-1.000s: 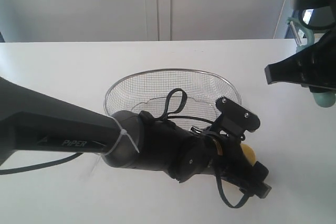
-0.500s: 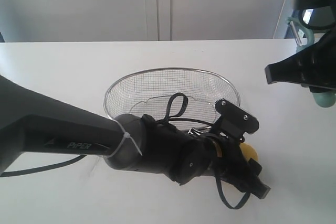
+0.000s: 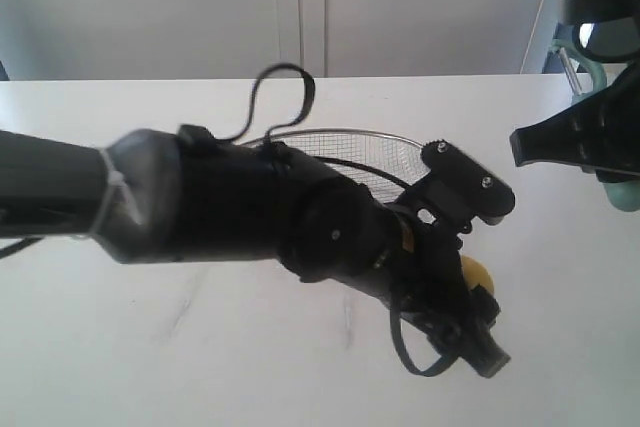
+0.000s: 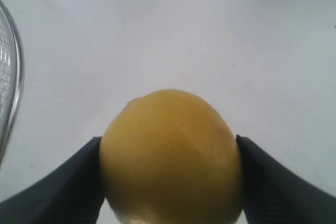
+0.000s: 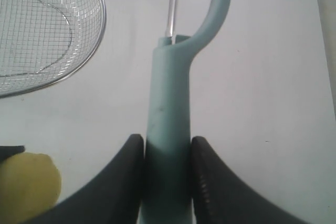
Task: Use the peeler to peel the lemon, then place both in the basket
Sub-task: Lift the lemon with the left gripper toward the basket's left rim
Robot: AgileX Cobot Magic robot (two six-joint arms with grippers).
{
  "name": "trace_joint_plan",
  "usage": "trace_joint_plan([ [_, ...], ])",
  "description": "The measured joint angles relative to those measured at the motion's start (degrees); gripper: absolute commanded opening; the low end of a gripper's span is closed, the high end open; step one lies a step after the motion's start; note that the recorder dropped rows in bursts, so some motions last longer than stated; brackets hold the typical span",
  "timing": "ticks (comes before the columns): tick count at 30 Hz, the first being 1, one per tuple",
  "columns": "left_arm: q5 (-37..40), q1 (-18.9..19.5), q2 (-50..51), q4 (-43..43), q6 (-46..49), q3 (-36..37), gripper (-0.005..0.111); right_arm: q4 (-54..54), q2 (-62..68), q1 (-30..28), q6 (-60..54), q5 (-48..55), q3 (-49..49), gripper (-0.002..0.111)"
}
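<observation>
Clamped on the round yellow lemon (image 4: 170, 150), the left end effector (image 4: 170, 182) has risen, likely presenting it to the teal plastic peeler (image 5: 168, 103) gripped by the right end effector (image 5: 167, 150).

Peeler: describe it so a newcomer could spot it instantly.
Start at the wire basket on the white table. Beside it, clamped in the right tool, is the peeler. It alone is pale teal and slim, unlike the round yellow lemon.
</observation>
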Motion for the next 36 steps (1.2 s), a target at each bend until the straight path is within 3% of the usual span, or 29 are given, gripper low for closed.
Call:
trace_joint_plan([
  [7, 19.3, 1.1, -8.5, 9.1, 4.3, 0.2, 0.0, 0.0, 0.0, 0.0, 0.1, -0.1, 0.0, 0.0],
  [9, 21.6, 2.3, -10.3, 9.9, 4.4, 1.6, 0.0, 0.0, 0.0, 0.0, 0.1, -0.8, 0.0, 0.0],
  [19, 13.5, 8.1, -23.1, 10.8, 6.1, 19.9, 0.0, 2.0, 0.0, 0.0, -0.1, -6.4, 3.9, 0.0],
  [23, 15.0, 9.5, -29.5, 10.7, 6.3, 21.3, 0.0, 3.1, 0.0, 0.0, -0.1, -9.2, 5.4, 0.0],
  [29, 24.1, 9.6, -39.0, 16.9, 7.0, 21.4, 0.0, 6.4, 0.0, 0.0, -1.3, -18.0, 5.8, 0.0],
  [33, 24.5, 9.8, -42.0, 21.5, 7.0, 21.4, 0.0, 16.4, 1.2, 0.0, -10.7, -25.6, 5.8, 0.0],
  [36, 19.4, 11.0, -42.4, 22.5, 7.5, 21.6, 0.0, 24.3, 3.0, 0.0, -20.8, -29.1, 5.8, 0.0],
])
